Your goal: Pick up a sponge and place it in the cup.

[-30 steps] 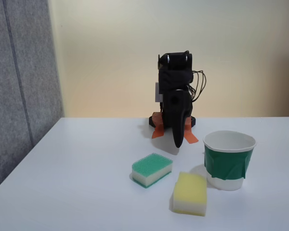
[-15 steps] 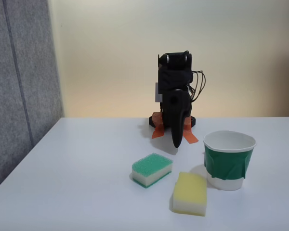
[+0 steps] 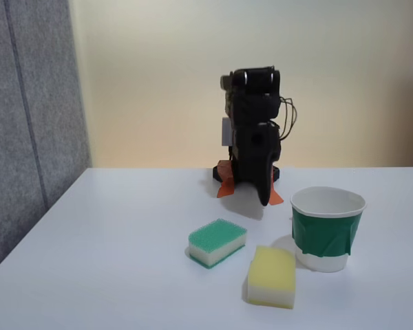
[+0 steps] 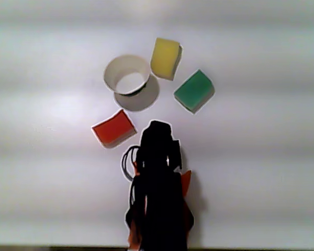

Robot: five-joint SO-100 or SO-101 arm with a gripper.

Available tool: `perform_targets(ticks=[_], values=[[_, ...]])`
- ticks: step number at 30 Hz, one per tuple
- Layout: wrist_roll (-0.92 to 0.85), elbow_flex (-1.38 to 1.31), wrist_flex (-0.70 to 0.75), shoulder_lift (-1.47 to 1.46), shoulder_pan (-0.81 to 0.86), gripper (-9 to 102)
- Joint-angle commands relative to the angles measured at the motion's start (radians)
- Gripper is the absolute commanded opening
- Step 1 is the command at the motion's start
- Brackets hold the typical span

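Best begun by swinging the gripper [image 4: 156, 127], spread or pressed together impossible to tell, left in the top-down view toward the sponge [image 4: 113, 128] lying flat on the desk [image 4: 261, 157] near the cup [image 4: 126, 75], then descending squarely across its short sides.

The arm [image 3: 253, 141] is matte black and blocky, with silvery screws at 12 o'clock and thin dark cables [image 3: 286, 120] looping at 3 o'clock. Orange tape [image 3: 226, 187] marks its base, and a pale, possibly grey patch sits at 9 o'clock.
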Motion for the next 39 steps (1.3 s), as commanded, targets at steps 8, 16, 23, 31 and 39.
perform_targets(ticks=[8,16,23,31,39], values=[[0.032,-0.328,-0.038,-0.469,-0.193,0],[0.02,-0.526,-0.031,-0.686,-0.282,0],[0.034,-0.666,-0.018,-0.827,-0.325,0],[0.072,-0.769,-0.031,-0.925,-0.393,0],[-0.015,-0.73,-0.089,-0.939,-0.423,4]])
